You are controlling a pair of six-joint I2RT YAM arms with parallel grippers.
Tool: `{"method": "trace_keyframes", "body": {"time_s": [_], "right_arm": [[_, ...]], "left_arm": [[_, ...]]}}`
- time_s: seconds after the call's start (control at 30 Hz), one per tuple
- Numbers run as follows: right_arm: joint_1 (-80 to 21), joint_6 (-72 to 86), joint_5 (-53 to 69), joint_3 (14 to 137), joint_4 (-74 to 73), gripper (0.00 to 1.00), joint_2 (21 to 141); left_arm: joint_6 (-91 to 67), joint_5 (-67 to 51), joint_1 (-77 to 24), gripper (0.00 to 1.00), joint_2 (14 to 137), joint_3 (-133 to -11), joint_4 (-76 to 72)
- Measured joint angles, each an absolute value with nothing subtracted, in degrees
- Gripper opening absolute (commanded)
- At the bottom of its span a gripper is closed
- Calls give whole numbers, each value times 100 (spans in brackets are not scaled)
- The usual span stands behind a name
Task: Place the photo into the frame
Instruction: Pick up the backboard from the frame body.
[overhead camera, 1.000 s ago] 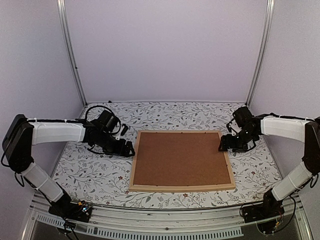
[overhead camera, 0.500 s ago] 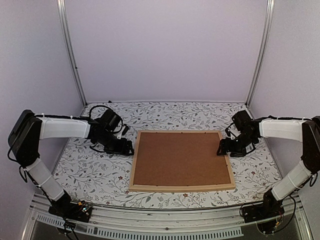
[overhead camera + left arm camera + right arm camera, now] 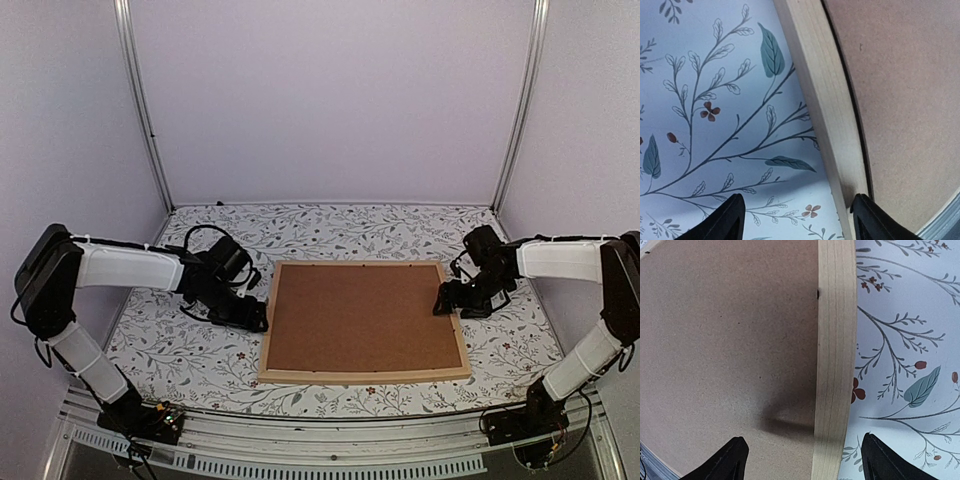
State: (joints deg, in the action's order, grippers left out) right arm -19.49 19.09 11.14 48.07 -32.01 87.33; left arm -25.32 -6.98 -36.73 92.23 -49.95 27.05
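Close to finished, judging by the layout. Flat at the centre of the desk (image 3: 190, 350): the frame (image 3: 365, 377), apparently face down, with a brown backing board (image 3: 362, 315) filling its whole opening. No trace of the photo in any view. Presumably already under the board, but impossible to confirm. Probably left to do: pressing or locking the board home and perhaps turning the whole thing face up.

Left fingers (image 3: 726, 222) spread wide at the frame's 9 o'clock bar, one tip over the printed desk, the other over the bar's inner edge by the board, pinching nothing. Right fingers (image 3: 734, 460) likewise spread at roughly 3 o'clock, straddling the bar, one tip above the board and one above the desk. Impossible to tell whether touching the wood.

Frame: thin, straight bars of pale natural wood, square-edged and matte, with fine grain running lengthwise. On the inner edge of the 3 o'clock bar, a small dark notch (image 3: 818, 291).

Board: flat, stiff-looking fibreboard, speckled brown, dull and faintly rough, seemingly recessed a little within the bars, with a thin dark gap along the 9 o'clock edge.

Desk: pale, smooth covering printed with grey branches, teal leaves and small rust-red flowers.
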Motion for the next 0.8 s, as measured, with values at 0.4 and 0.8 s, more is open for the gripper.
{"method": "trace_keyframes", "body": {"time_s": [0.4, 0.8], "right_arm": [[-1946, 1949, 1249, 4584, -2873, 81, 8912], [-1957, 2206, 1404, 4300, -2244, 81, 8809]], "left_arm": [[-2779, -600, -4014, 76, 9223, -4960, 2705], [-3072, -674, -4051, 76, 9153, -4783, 2491]]}}
